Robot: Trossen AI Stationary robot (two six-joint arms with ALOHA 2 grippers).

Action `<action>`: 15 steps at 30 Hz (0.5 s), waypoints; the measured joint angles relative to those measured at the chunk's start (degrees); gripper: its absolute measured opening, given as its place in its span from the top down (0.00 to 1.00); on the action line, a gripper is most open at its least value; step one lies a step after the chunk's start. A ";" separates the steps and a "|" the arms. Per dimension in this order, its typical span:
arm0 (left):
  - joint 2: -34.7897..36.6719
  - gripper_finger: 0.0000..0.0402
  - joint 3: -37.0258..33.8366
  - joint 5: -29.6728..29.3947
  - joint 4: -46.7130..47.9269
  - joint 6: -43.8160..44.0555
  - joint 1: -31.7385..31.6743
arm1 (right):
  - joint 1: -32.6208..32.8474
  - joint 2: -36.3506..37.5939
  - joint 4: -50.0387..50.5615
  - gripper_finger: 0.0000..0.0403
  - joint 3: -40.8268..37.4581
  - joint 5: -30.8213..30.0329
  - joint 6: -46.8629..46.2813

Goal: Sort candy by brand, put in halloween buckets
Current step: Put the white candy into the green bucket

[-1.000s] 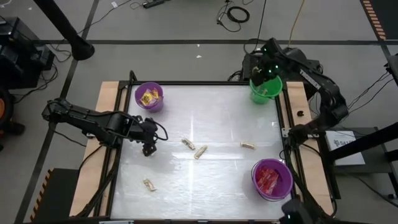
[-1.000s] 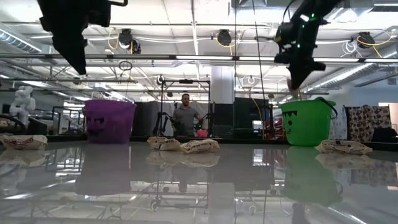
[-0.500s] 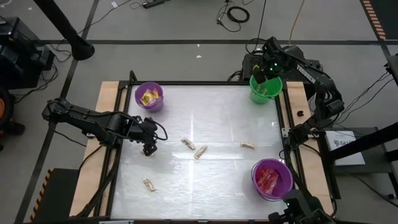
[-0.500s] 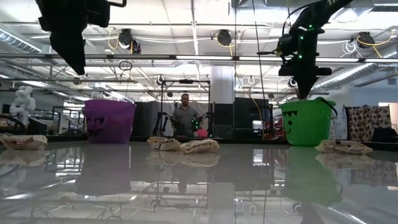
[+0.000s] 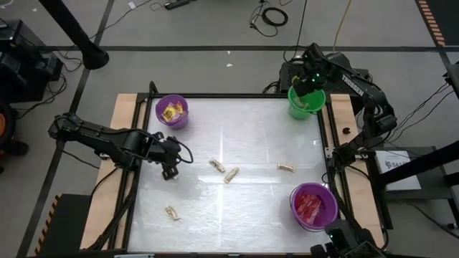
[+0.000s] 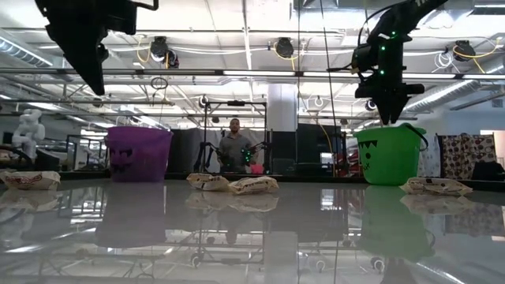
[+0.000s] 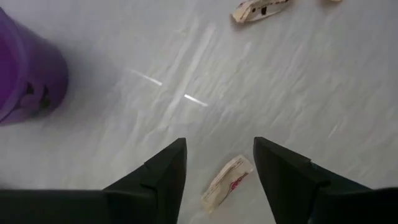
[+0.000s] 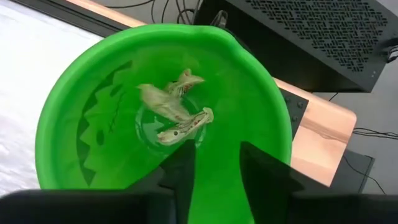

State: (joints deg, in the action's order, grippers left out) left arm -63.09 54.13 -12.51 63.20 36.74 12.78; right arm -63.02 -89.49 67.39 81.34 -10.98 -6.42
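My right gripper [image 8: 217,155] hangs open just above the green bucket [image 5: 297,111] at the far right corner, nothing between its fingers. Two tan candy pieces [image 8: 177,118] lie on that bucket's bottom, and a third is falling in. My left gripper [image 5: 170,172] hovers open, well above the table's left side [image 6: 93,83]. A tan candy [image 7: 227,182] lies flat on the table below the gap between its fingers. More tan pieces lie mid-table [image 5: 217,165], [image 5: 231,175], [image 5: 286,168] and near the front left [image 5: 172,213].
A purple bucket [image 5: 172,111] with yellow packets stands at the far left. Another purple bucket [image 5: 313,206] with red packets stands at the near right. Wooden strips run along the table's left and right sides. A person [image 6: 235,146] stands far behind the table.
My right gripper has shifted a little over the green bucket's mouth and come down slightly. Its fingers, shut before, now stand apart.
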 joint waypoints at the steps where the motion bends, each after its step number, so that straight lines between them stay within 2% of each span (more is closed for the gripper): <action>1: 0.00 0.52 0.00 0.00 0.50 -0.03 0.00 | 0.00 0.00 -0.02 0.69 0.00 0.00 0.01; 5: 0.29 0.52 -1.20 0.02 1.05 -0.83 0.00 | 0.16 -0.03 0.77 0.60 0.87 1.87 -0.59; 11: 1.76 0.52 -7.06 1.33 -1.75 -2.15 0.00 | 5.67 0.13 1.18 0.56 1.50 19.46 -2.56; 15: 2.54 0.52 -10.59 4.10 -6.03 -1.23 0.00 | 14.10 0.13 0.95 0.57 1.51 19.90 -4.68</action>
State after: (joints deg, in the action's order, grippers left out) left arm -60.55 43.54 -8.42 57.17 35.51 12.78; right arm -48.93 -89.36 68.35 82.85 8.91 -11.09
